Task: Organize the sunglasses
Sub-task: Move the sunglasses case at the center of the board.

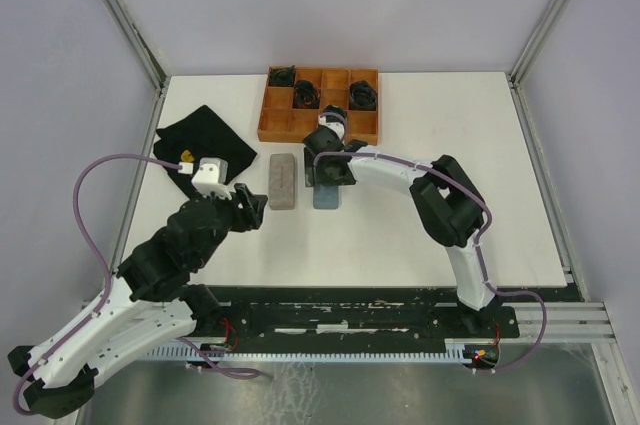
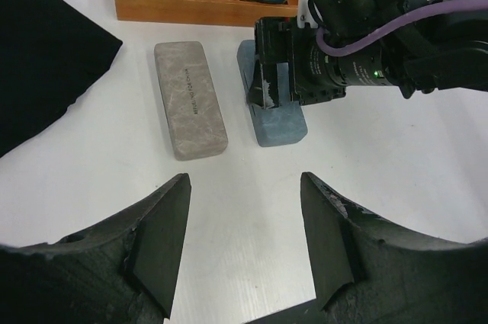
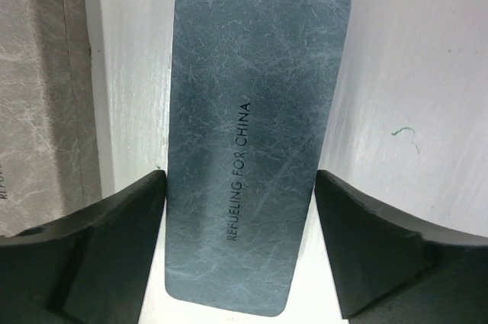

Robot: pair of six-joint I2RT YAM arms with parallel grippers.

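Observation:
No sunglasses show in any view. A grey oblong case (image 1: 283,181) and a blue oblong case (image 1: 327,197) lie shut, side by side, mid-table. My right gripper (image 1: 330,171) is low over the blue case (image 3: 255,133), open, with one finger on each long side of it. In the left wrist view the right gripper (image 2: 276,72) covers the far half of the blue case (image 2: 280,129). My left gripper (image 1: 250,207) is open and empty above bare table, near of the grey case (image 2: 191,99); its own view shows the gripper (image 2: 244,187) with nothing between the fingers.
A wooden compartment tray (image 1: 268,105) stands behind the cases and holds dark green coiled bundles (image 1: 362,95). A black cloth (image 1: 200,135) lies at the left with a small yellow thing (image 1: 186,156) on it. The grey case's edge (image 3: 38,95) shows left of the blue one.

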